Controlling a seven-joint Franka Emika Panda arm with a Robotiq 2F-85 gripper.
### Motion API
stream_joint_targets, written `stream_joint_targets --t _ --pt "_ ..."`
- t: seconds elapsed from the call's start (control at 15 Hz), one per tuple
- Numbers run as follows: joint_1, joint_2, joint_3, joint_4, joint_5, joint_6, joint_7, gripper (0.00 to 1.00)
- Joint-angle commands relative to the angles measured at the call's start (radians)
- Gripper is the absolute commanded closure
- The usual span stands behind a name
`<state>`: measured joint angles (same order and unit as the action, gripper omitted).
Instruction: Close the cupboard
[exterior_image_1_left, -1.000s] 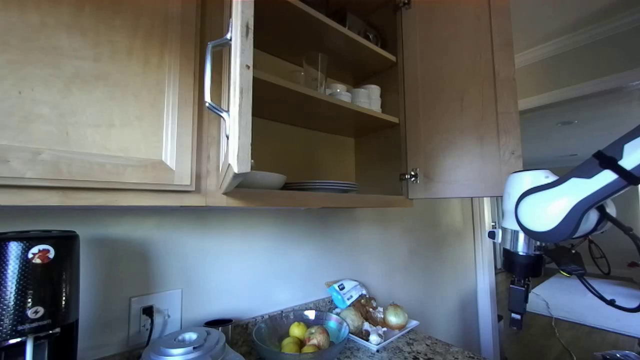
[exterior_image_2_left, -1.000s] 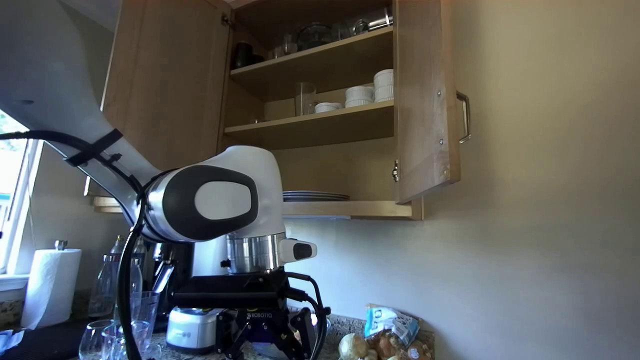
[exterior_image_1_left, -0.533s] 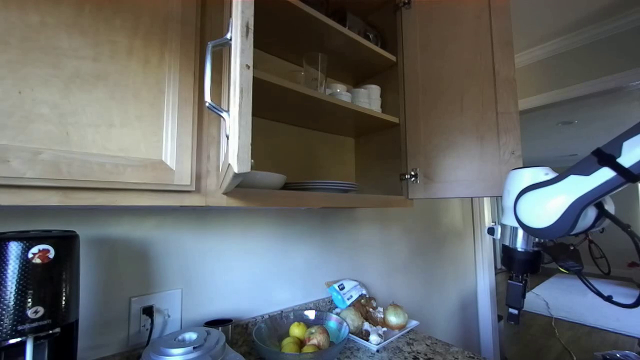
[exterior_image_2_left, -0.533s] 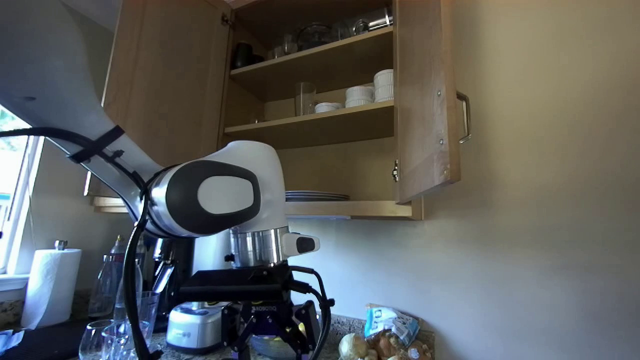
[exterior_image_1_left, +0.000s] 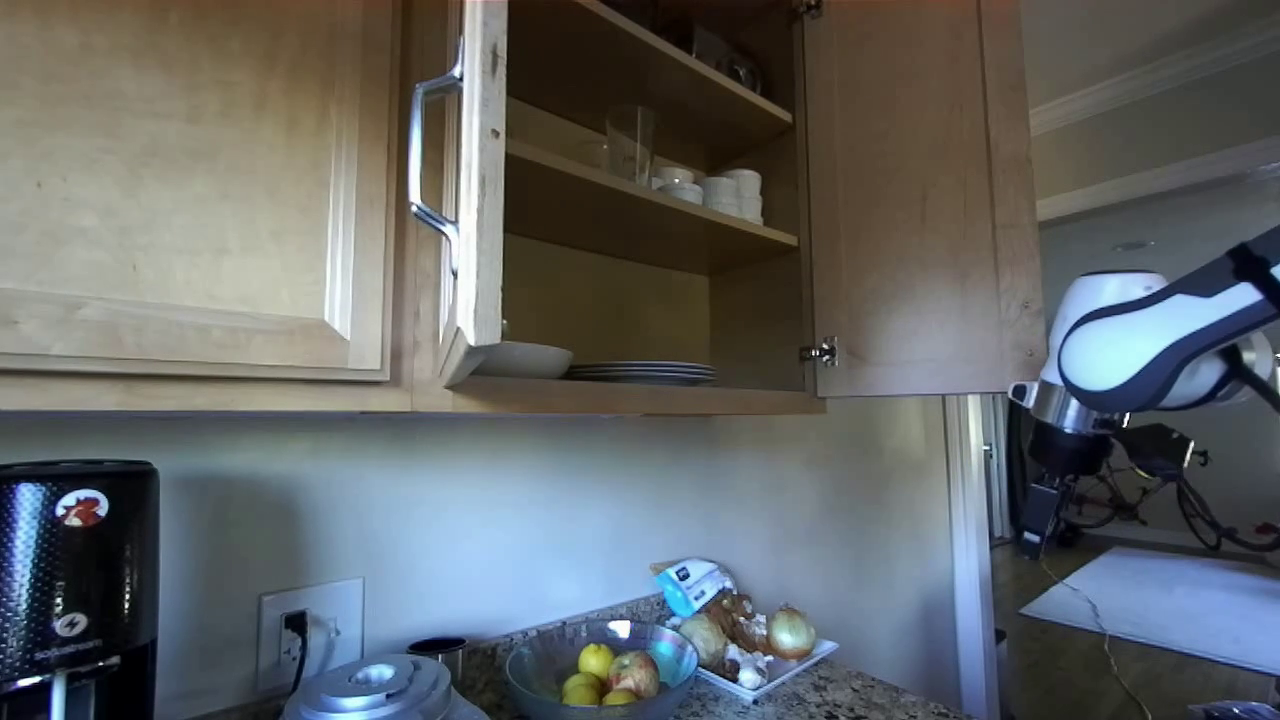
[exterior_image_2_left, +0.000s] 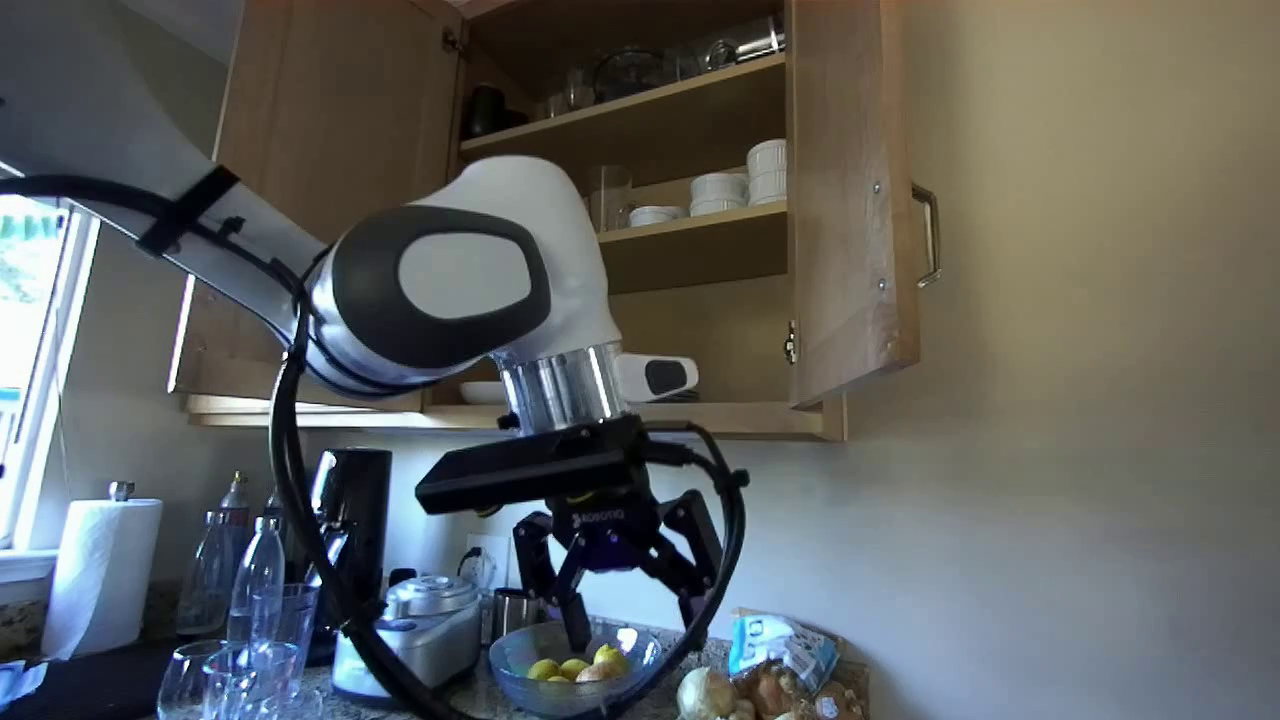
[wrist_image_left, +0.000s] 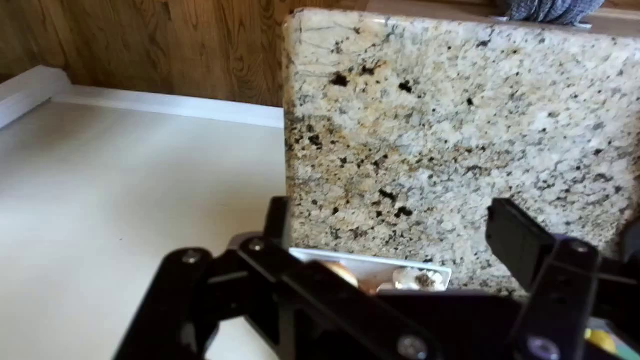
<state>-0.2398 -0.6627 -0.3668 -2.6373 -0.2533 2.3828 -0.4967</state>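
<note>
None of the shutting seems to be done. The cupboard (exterior_image_1_left: 610, 300) is hung on the wall (exterior_image_1_left: 500, 500), high over the worktop (wrist_image_left: 425, 125), and both of its doors (exterior_image_2_left: 850, 200) are swung open, so its insides are shown in both exterior views. The left-hand door (exterior_image_1_left: 479, 200) is seen by its thin edge in an exterior view, with a silver handle (exterior_image_1_left: 416, 150) on its front. The right-hand door (exterior_image_1_left: 920, 200) is swung out too, and its inside face is shown; its handle (exterior_image_2_left: 934, 235) is seen in an exterior view. Plates (exterior_image_1_left: 640, 375) and a white bowl (exterior_image_1_left: 525, 362) are kept at the bottom, and small white cups (exterior_image_1_left: 740, 195) are stacked on a shelf (exterior_image_1_left: 640, 220) above.

The gripper (exterior_image_2_left: 634, 630) is held lower than the doors, over the worktop. Its fingers (wrist_image_left: 517, 242) are spread far apart and nothing is held between them. Neither door looks to be touched by it. Part of the left-hand door is hidden by the arm (exterior_image_2_left: 465, 275) in an exterior view, so how near the two are cannot be told.

Both doors are left to be pushed, likely in turn. For that, the gripper may need to be lifted and taken round to the outer side of a door, so that the wood can be pushed in. The things inside look unlikely to be bumped.
</note>
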Motion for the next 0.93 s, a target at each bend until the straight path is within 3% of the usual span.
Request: stream_joint_targets --t 0.0,0.87 --pt "-0.002 -0.098 -0.030 0.015 0.016 0.030 -0.026 0.00" --pt "-0.011 -0.197 -0.083 0.122 0.011 0.178 0.018 0.00"
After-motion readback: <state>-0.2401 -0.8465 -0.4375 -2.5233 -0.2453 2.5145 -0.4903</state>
